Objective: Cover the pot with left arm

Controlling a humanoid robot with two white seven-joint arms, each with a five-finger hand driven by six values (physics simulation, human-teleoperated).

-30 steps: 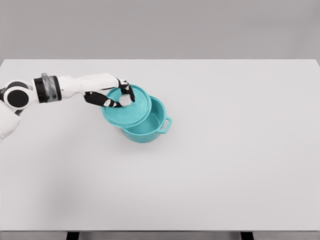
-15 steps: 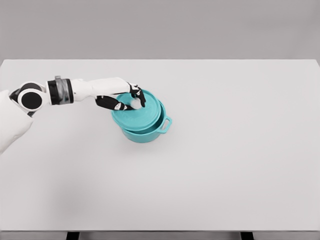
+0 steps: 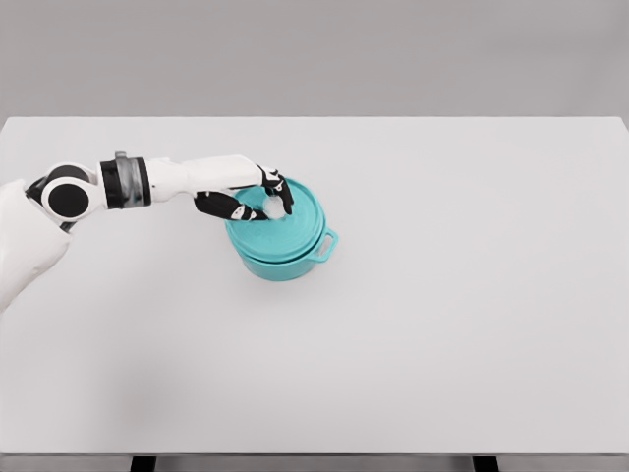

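From the head camera I am seeing my left arm (image 3: 157, 180) reaching in from the picture's left edge and stretching out across the white counter (image 3: 442, 324) toward its middle. The left hand (image 3: 257, 197) is sitting over the teal lid (image 3: 280, 221), with its dark fingers (image 3: 280, 187) curling around the small white knob (image 3: 272, 206) at the lid's centre, so I am reading the hand as closed on that knob and holding the lid by it.

The lid is lying on top of the teal pot (image 3: 285, 258), covering nearly all of the opening. It is looking close to level, though I cannot tell from this angle whether it is fully seated on the rim or resting just above it. A thin band of the pot's rim is showing along the lower right side under the lid's edge. The pot's side handle (image 3: 327, 244) is sticking out to the right, clear of the lid.

The pot is standing upright on the counter, left of the counter's centre and toward the far half. My shoulder and upper body are showing as a white shape at the lower left edge.
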